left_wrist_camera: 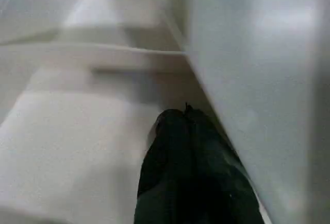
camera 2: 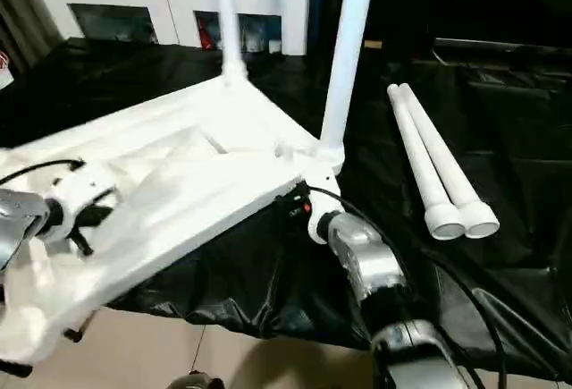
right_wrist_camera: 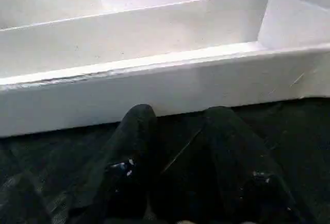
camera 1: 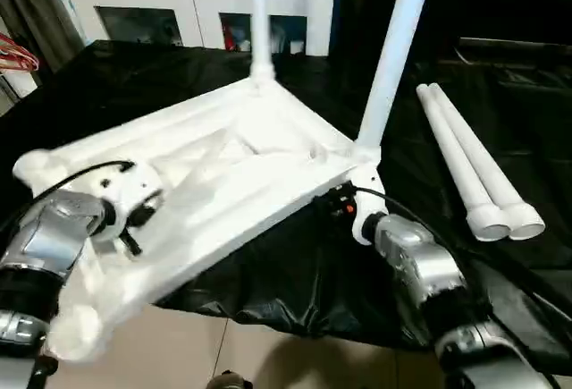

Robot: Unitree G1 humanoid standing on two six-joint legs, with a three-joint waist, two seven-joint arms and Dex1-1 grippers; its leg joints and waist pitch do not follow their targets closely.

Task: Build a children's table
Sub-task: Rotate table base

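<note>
The children's table [camera 1: 223, 183] lies upside down on a black cloth [camera 1: 295, 282], its ribbed underside facing up, and one end hangs out over the front edge of the cloth, above the floor. Two legs [camera 1: 393, 58] already stand upright in the far corner sockets, and two loose legs [camera 1: 474, 165] lie side by side on the cloth to the right, well apart from the top. I judge the table to be light and stiff, because it is thin moulded plastic with ribs, but its smooth surface is probably slippery for the fingers. The rim and the ribs look like the best places to take hold; a long leg would work as a lever on its socket. The left gripper [left_wrist_camera: 191, 147] has its fingers pressed together inside the underside, beside a rib, holding nothing. The right gripper [right_wrist_camera: 175, 131] is just before the rim, its fingers a little apart, on the cloth. I can read no brand, label or writing anywhere.
</note>
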